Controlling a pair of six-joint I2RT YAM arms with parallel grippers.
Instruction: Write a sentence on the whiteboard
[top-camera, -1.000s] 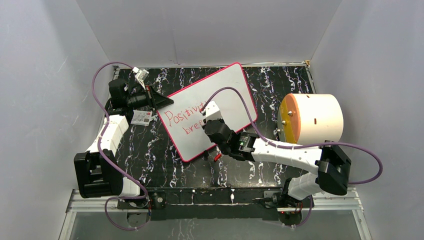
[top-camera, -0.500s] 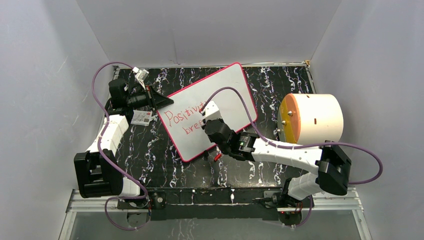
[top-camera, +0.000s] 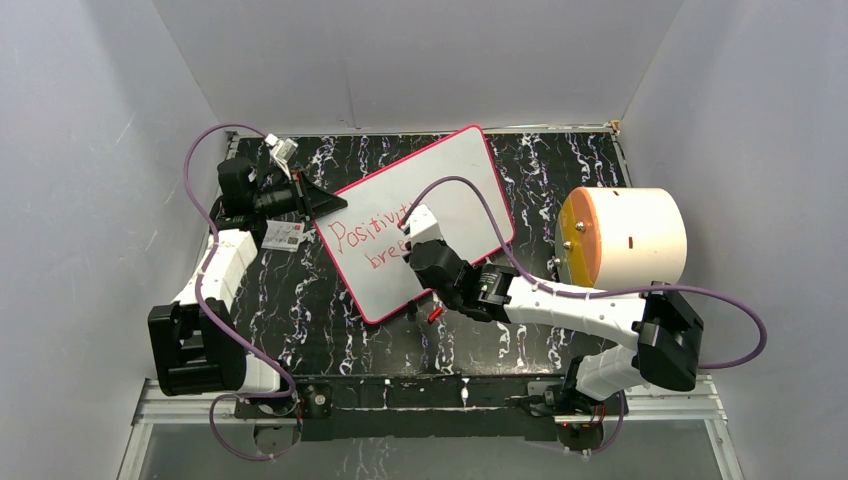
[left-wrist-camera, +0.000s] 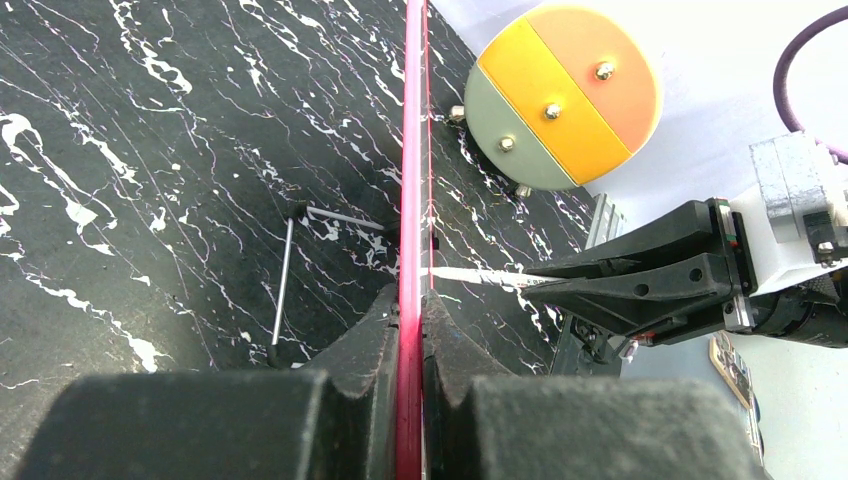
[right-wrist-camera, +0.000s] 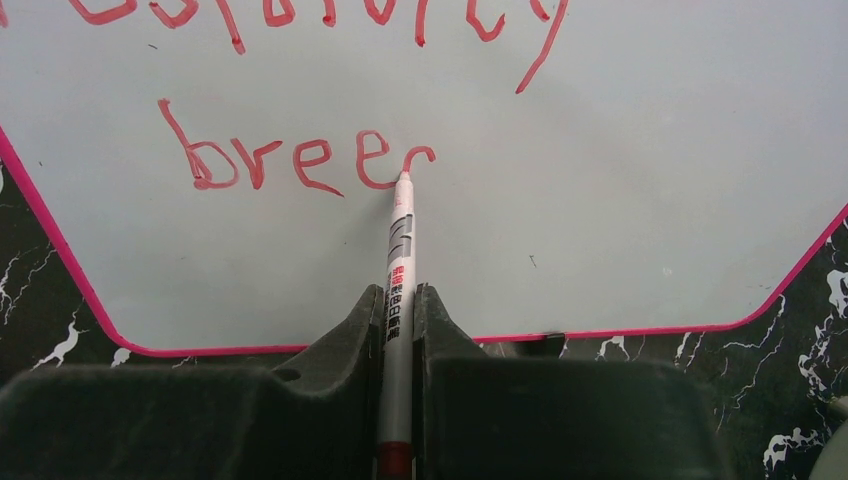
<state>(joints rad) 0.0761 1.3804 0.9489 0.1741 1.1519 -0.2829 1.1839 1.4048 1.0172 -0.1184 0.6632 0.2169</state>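
Note:
The whiteboard (top-camera: 455, 190) with a pink-red frame lies slanted on the black marbled table. My left gripper (top-camera: 322, 203) is shut on its left edge; in the left wrist view the frame (left-wrist-camera: 411, 200) runs edge-on between the jaws. My right gripper (top-camera: 408, 238) is shut on a white marker (right-wrist-camera: 399, 270) with its red tip touching the board. The sentence (right-wrist-camera: 290, 160) reads "Positivity" on the top line and "bree" plus the start of another letter on the second line; it also shows in the top view (top-camera: 365, 235), partly hidden by the right wrist.
A large cream cylinder with an orange face (top-camera: 622, 237) lies at the right; its face shows in the left wrist view (left-wrist-camera: 562, 95). A small printed card (top-camera: 284, 235) lies left of the board. A red marker cap (top-camera: 434, 314) lies by the board's near edge. Grey walls surround the table.
The right gripper with the marker has shifted very slightly left over the second line. The left gripper and the board have not moved.

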